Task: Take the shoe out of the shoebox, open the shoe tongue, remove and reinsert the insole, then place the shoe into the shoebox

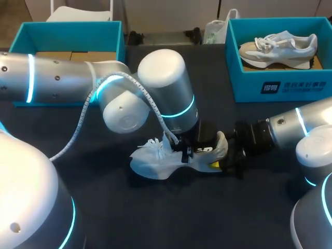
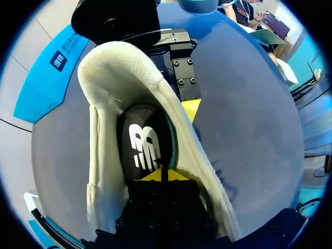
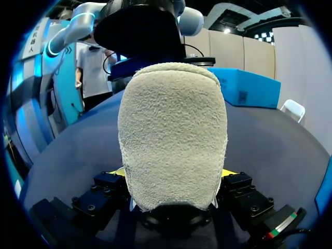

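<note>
A white shoe (image 1: 155, 160) lies on the dark table, toe toward my left side. My right gripper (image 1: 222, 157) is shut on its fuzzy beige heel (image 3: 173, 135), with a yellow fingertip (image 3: 120, 171) showing on each side of it. My left gripper (image 1: 199, 147) reaches down into the shoe's opening. In the left wrist view its yellow tips (image 2: 161, 175) are pressed together at the near edge of the black insole (image 2: 145, 142), inside the padded collar (image 2: 111, 67). The right gripper's yellow fingertip (image 2: 191, 109) rests against the shoe's outer side.
A teal shoebox (image 1: 282, 85) at the back right holds a second shoe (image 1: 280, 45). Another teal box (image 1: 72, 31) stands at the back left, partly behind my left arm. My left arm's elbow (image 1: 161, 83) looms over the table's middle.
</note>
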Action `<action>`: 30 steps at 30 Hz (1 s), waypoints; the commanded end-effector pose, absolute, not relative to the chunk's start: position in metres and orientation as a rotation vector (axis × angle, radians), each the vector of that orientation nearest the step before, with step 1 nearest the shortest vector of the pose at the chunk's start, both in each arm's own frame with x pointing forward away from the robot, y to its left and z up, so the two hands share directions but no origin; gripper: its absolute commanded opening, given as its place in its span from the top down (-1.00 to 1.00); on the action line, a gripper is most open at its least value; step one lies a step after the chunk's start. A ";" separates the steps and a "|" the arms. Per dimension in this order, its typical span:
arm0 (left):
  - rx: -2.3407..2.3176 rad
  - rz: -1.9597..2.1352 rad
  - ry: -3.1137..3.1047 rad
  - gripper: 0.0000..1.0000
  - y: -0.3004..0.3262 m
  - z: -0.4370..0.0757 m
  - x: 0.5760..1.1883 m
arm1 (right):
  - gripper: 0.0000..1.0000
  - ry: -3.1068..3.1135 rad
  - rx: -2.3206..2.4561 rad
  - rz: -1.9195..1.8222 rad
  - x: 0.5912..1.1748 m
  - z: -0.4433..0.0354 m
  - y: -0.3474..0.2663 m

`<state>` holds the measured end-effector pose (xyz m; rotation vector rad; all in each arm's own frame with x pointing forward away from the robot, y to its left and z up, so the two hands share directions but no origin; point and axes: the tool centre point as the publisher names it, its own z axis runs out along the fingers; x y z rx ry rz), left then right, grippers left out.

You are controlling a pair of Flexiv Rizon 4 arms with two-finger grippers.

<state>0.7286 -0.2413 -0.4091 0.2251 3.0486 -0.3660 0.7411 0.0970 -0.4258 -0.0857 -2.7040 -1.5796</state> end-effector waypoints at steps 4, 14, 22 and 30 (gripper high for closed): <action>0.221 -0.385 3.094 1.00 -0.229 -0.396 0.738 | 1.00 -2.709 -0.087 -1.572 0.742 -0.429 0.101; 0.201 -0.362 3.174 1.00 -0.218 -0.376 0.738 | 1.00 -2.709 -0.087 -1.572 0.742 -0.429 0.101; 0.168 -0.412 3.223 1.00 -0.209 -0.367 0.741 | 1.00 -2.709 -0.087 -1.572 0.742 -0.429 0.101; 0.165 -0.520 3.270 1.00 -0.205 -0.339 0.733 | 1.00 -2.709 -0.087 -1.572 0.742 -0.429 0.101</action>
